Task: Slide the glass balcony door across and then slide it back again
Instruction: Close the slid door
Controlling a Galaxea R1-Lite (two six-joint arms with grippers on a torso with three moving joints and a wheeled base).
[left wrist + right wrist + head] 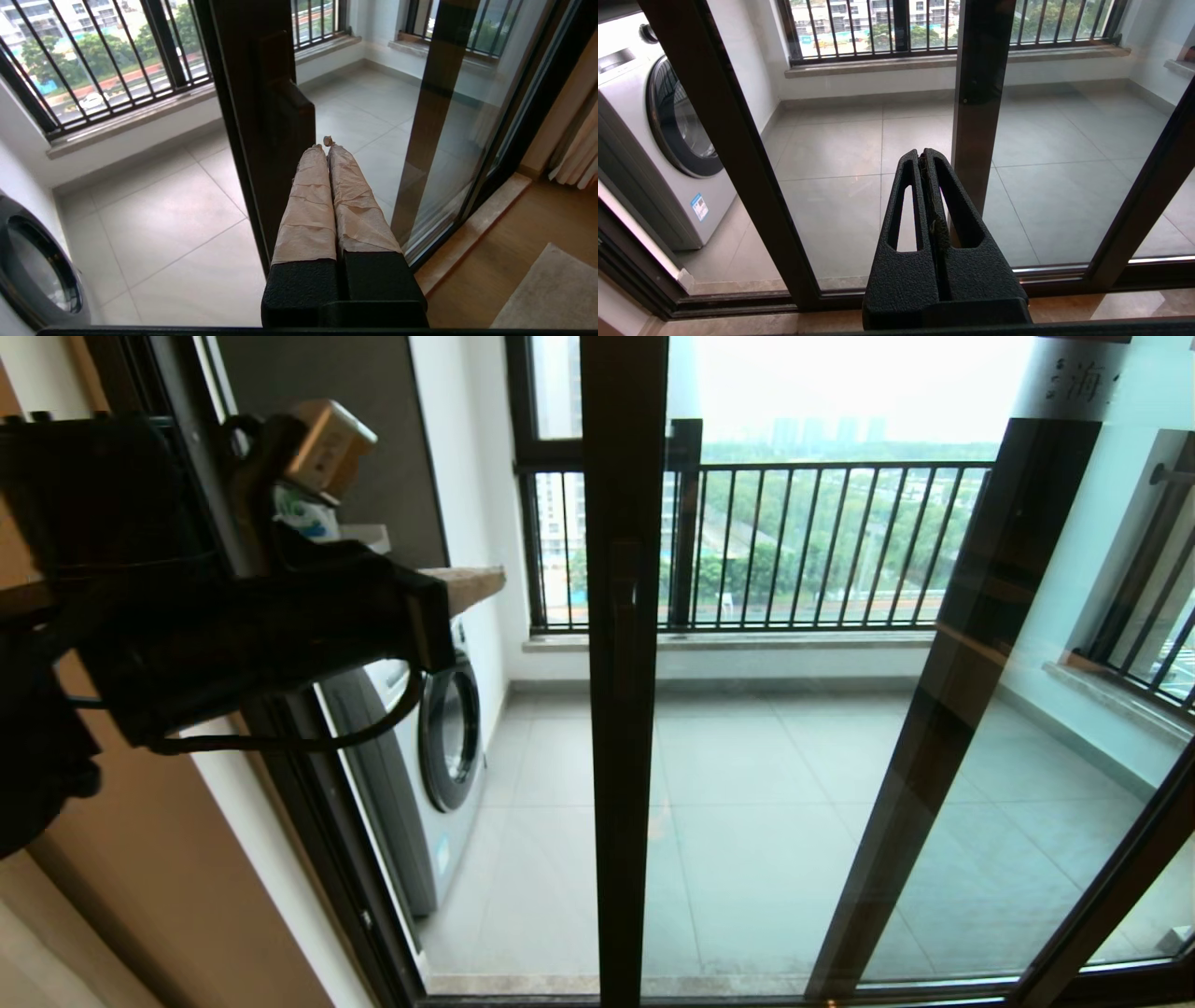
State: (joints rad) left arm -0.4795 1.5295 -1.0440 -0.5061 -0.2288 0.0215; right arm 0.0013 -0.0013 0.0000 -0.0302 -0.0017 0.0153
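The glass balcony door (pixel 622 756) stands partly slid across, its dark brown leading stile upright in the middle of the head view. An open gap lies to its left. The bar handle (pixel 624 607) sits on that stile, and the frosted strip (pixel 1074 378) shows at top right. My left arm (pixel 233 635) is raised at the left. My left gripper (pixel 325 145), with tape-wrapped fingers (pixel 308 205), is shut on nothing and lies right alongside the handle (pixel 289 121) on the gap side. My right gripper (pixel 922 154) is shut and empty, low in front of the glass (pixel 840 210).
A washing machine (pixel 448 728) stands on the balcony's left under a shelf (pixel 467 583). The outer window's black railing (pixel 822 541) runs along the far side. A second brown stile (pixel 962 709) crosses the glass at the right. The sill track (pixel 738 303) lies below.
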